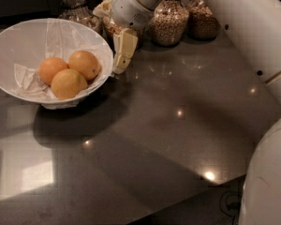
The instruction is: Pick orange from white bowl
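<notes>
Beside white bowl (pixel 11 55): cream gripper (pixel 120 68), jaws' state unclear; smooth round orange (pixel 85 64) inside.

Dark shiny table (pixel 178 144), glass jars of nuts (pixel 167 21) at the back, gripper (pixel 120 65) hanging just in front of them

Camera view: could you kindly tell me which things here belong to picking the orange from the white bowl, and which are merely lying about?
For the job: orange, back right of the three; white bowl; pincer, just beside the bowl's right rim.
Lying about: paler front orange; left orange; filled glass jars behind; dark countertop.
</notes>
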Action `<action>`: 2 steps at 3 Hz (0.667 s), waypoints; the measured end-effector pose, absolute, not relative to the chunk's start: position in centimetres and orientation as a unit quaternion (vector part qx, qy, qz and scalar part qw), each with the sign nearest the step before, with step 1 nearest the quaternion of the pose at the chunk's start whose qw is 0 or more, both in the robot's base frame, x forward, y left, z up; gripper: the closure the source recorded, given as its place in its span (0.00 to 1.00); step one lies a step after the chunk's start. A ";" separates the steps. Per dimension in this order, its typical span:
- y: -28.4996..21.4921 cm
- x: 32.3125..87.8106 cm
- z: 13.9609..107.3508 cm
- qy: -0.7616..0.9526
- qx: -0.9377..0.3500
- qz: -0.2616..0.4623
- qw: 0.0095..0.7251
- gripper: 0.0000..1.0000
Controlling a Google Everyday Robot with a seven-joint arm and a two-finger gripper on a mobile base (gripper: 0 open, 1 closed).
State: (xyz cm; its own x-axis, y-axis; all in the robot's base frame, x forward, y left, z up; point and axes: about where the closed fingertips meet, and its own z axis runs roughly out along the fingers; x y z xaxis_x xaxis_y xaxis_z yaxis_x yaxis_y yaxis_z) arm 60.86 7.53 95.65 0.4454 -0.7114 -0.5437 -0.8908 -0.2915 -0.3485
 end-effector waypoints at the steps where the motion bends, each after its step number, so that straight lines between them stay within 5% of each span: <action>1: 9.1 61.6 94.1 0.500 -0.787 0.171 0.320 0.06; 2: 10.1 62.3 93.2 0.494 -0.785 0.188 0.322 0.06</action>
State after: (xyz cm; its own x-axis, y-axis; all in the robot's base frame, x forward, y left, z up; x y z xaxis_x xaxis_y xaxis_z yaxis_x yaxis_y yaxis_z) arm 62.25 10.13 93.22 0.4410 -0.6544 -0.6142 -0.8972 -0.3042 -0.3201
